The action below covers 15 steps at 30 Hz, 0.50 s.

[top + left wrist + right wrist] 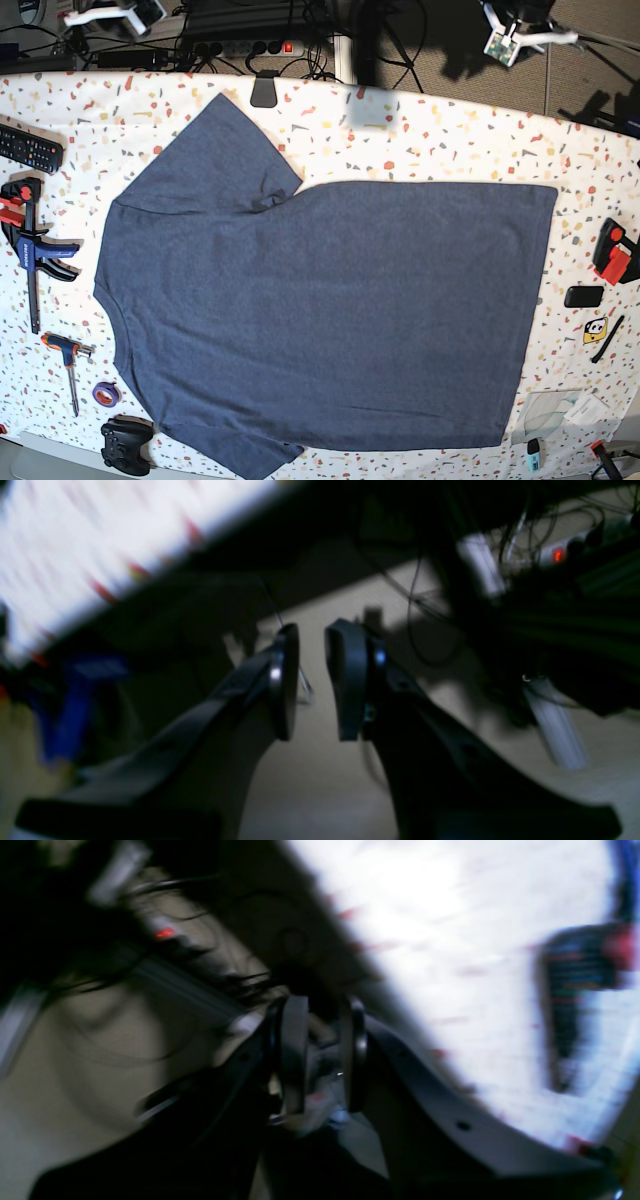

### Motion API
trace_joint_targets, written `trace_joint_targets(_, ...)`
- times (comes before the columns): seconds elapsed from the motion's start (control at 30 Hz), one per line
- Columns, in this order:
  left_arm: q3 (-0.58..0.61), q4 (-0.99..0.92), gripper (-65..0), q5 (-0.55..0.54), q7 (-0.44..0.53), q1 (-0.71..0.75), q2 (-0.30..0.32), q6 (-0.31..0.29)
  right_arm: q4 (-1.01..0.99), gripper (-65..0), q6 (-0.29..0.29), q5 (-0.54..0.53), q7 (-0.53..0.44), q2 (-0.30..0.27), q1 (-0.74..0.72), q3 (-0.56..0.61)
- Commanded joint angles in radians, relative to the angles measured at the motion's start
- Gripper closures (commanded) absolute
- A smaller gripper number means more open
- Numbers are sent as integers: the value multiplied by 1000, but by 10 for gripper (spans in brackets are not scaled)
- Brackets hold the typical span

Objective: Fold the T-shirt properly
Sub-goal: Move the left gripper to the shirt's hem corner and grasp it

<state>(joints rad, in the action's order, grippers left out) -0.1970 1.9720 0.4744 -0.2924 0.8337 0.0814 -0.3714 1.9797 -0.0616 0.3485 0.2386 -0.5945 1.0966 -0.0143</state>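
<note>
Base view bright, even, sharp; both wrist views dim, motion-blurred, tabletop overexposed.

1. Left gripper [317, 680]: two dark fingers apart with a clear gap, nothing between them, blurred.
2. Right gripper [324, 1055]: fingers parted by a narrow gap, blurred.

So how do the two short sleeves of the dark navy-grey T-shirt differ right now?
In the base view the upper sleeve lies fully spread, with a wrinkle at its armpit; the lower sleeve shows less, cut by the picture's bottom edge. Both lie flat on the speckled table, with the T-shirt plain side up.
</note>
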Motion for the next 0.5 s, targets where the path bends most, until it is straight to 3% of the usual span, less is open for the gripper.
trace_joint_targets(0.0, -4, 36, -132, -3, 16, 11, 24, -1, 35, -121, -39, 21, -11, -18, 12, -6)
trace_joint_targets(0.1, -4, 72, -161, -3, 18, 2, 91, -23, 78, -121, -74, 53, 11, -57, 12, -6)
trace_joint_targets(0.27, -4, 75, -232, -3, 20, -51, 207, -26, 105, -121, -74, 71, 18, -119, 11, -6)
trace_joint_targets(0.47, -4, 74, -233, -2, 18, -151, 324, -49, 105, -122, -75, 67, 117, -140, -33, -6)
